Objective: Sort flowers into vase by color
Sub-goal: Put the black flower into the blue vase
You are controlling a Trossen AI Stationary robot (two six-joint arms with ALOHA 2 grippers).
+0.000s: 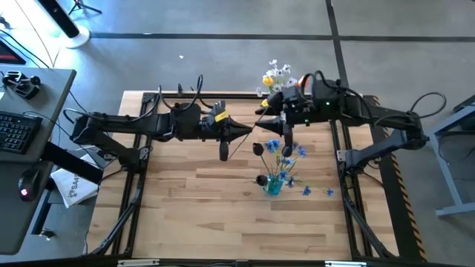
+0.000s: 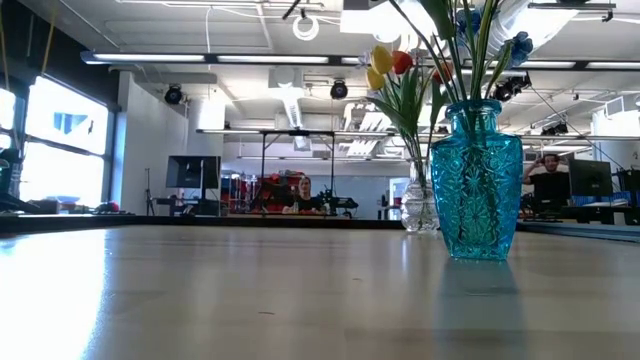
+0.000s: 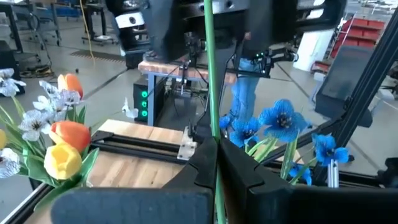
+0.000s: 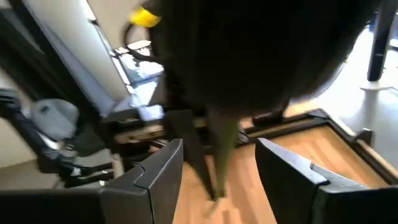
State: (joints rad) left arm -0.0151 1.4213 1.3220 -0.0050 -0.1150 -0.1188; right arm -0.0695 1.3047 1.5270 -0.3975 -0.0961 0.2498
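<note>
Left pincer [image 3: 216, 163] is clamped on a green flower stem [image 3: 210, 74]; right pincer [image 4: 219, 165] stands apart, empty.

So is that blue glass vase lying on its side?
No, the blue glass vase stands upright on the table in the low view, with green stems rising out of its neck.

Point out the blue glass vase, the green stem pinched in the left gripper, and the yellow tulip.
blue glass vase [image 2: 477, 190]: low view, middle of its patterned body.
green stem [image 3: 211, 93]: left wrist view, mid-length above the shut fingers.
yellow tulip [image 3: 60, 160]: left wrist view, centre of the bloom.
</note>
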